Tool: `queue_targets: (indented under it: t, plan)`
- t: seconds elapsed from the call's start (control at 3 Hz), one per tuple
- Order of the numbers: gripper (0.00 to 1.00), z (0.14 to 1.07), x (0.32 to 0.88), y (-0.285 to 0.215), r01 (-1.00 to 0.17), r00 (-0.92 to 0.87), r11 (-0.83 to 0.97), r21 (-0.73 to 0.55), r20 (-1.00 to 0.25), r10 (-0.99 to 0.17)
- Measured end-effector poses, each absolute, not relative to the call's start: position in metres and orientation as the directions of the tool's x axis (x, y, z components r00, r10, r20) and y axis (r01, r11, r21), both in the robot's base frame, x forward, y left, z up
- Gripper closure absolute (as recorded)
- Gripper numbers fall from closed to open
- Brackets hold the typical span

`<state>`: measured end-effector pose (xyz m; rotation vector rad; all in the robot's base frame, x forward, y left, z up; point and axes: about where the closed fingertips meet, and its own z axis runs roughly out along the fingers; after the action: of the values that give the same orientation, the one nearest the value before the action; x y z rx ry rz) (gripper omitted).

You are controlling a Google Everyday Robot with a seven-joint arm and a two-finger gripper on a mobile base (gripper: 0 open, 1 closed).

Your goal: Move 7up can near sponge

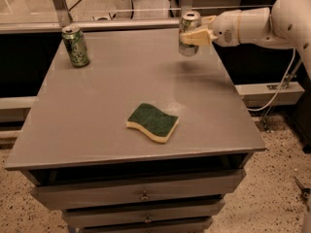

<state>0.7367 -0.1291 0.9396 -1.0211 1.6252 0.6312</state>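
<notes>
The end effector (195, 36) is at the far right of the worktop (97, 110), closed on the 7up can (186, 49). A cream-coloured finger (199, 36) lies across the can's middle and covers most of its lettering. The opposite finger is partly hidden behind the can. The can's silver top and its lower body show above and below that finger. It leans slightly. Its base hangs above the worktop, and a faint dark patch shows on the surface beneath.

The white arm (252, 24) comes in from the right, and its upper part is cut off by the right edge of the view.

The sponge (153, 122) lies flat near the middle of the worktop, towards the near side, well apart from the 7up can. Its dark green face is up and the yellow layer shows along its near edge.

A darker green patterned can (76, 46) stands upright at the far left corner, well apart from both the sponge and the 7up can. Its print is too small to read.

Below the worktop, the drawer fronts (141, 195) are stacked, and the lowest is cut off by the bottom edge. A pale cable (279, 89) hangs to the right, beyond the worktop, and its upper end is lost behind the arm.
</notes>
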Motion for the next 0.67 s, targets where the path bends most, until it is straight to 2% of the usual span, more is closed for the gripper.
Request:
queue_targets:
  t: [0.67]
  plan:
    - [1.0,0.929,0.617,-0.107,-0.954,-0.057,0.297,-0.041,-0.949,-0.311]
